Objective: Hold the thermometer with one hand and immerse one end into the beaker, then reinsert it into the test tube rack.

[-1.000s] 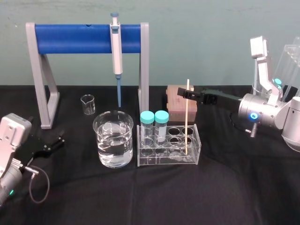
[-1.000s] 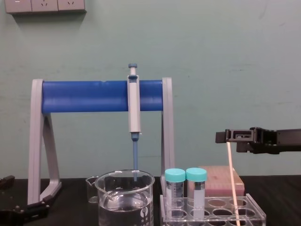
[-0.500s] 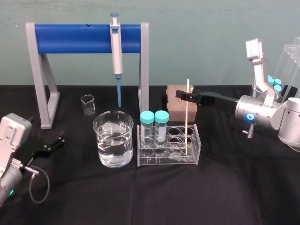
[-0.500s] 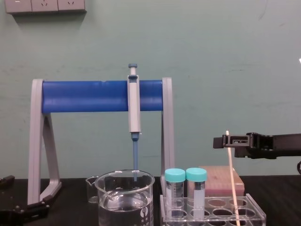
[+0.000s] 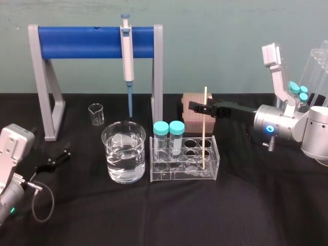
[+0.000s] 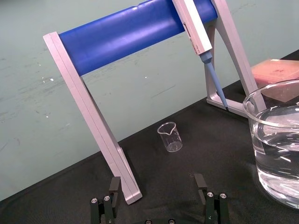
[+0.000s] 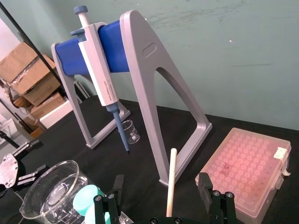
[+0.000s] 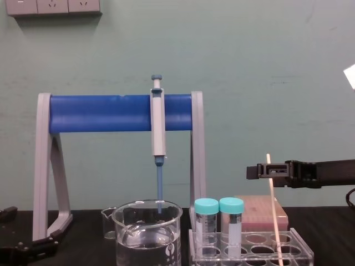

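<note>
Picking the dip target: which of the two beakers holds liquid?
The large beaker beside the test tube rack holds clear liquid; the small beaker farther back is empty.

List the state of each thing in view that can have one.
Thin cream-white thermometer rod: standing in the rack, ungrasped.
Large clear glass beaker: part-filled with clear liquid.
Clear plastic test tube rack: holding thermometer and two teal-capped tubes.
Right gripper: open around the thermometer.
Left gripper: open, parked.

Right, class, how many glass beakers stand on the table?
2. The large beaker, holding clear liquid, stands just left of the test tube rack; the small beaker stands farther back, beneath the blue-barred stand. None seems hidden.
</note>
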Controlling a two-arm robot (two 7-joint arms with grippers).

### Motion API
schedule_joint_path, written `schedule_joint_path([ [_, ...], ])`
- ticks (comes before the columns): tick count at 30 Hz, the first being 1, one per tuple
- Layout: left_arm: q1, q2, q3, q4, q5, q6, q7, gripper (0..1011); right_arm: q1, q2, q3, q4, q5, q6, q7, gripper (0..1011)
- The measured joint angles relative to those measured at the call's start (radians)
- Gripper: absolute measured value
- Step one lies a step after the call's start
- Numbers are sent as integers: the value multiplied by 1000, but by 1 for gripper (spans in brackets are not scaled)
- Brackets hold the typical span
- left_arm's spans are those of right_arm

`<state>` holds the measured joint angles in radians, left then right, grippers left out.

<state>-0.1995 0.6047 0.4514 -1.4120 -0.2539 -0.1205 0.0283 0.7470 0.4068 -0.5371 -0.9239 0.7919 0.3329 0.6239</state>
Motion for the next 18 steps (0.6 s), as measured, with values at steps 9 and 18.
schedule_joint_path([
  [9, 0, 0, 0, 0, 0, 0, 0, 1004, 0, 0, 1, -1, 0, 0, 0, 1003],
  [18, 0, 0, 0, 0, 0, 0, 0, 1004, -1, 1, 2, -2, 0, 0, 0, 908],
])
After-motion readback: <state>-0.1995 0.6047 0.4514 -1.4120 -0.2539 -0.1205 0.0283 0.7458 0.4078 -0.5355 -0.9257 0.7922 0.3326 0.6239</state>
